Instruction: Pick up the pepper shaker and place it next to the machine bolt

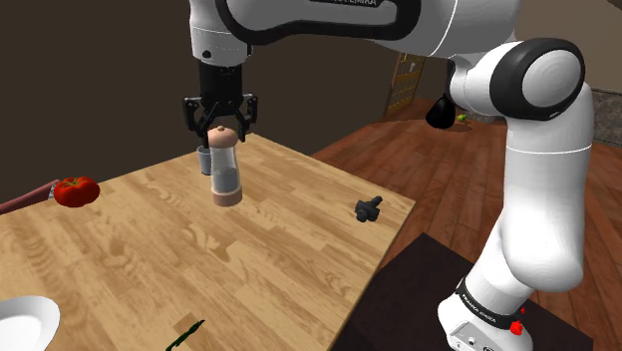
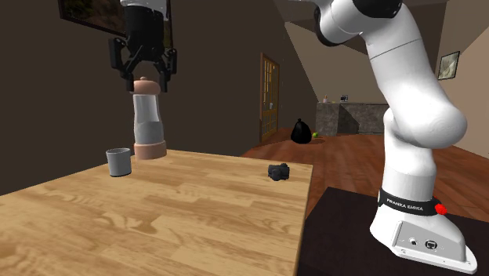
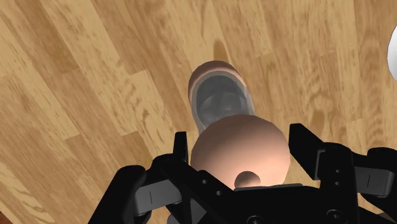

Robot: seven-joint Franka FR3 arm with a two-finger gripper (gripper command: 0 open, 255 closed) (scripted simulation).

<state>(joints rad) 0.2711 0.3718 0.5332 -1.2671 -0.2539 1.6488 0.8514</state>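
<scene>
The pepper shaker [image 1: 225,172] has a clear glass body with a tan top and base. It hangs upright above the wooden table [image 1: 249,259], and my gripper [image 1: 219,126] is shut on its rounded top. From the second exterior view the shaker [image 2: 147,118] is under the gripper [image 2: 143,78], with its base a little above the tabletop. In the wrist view both fingers clasp the shaker's top [image 3: 238,149] on either side. The machine bolt [image 1: 368,209], small and dark, lies near the table's edge on the stand's side, well apart from the shaker. It also shows as the bolt [image 2: 277,171].
A small grey cup [image 2: 118,161] stands on the table just beside the shaker. A red tomato [image 1: 76,190] lies at the shoulder view's far left. A white plate [image 1: 25,324] sits at the lower left corner, and a dark green object [image 1: 184,334] lies near the front edge.
</scene>
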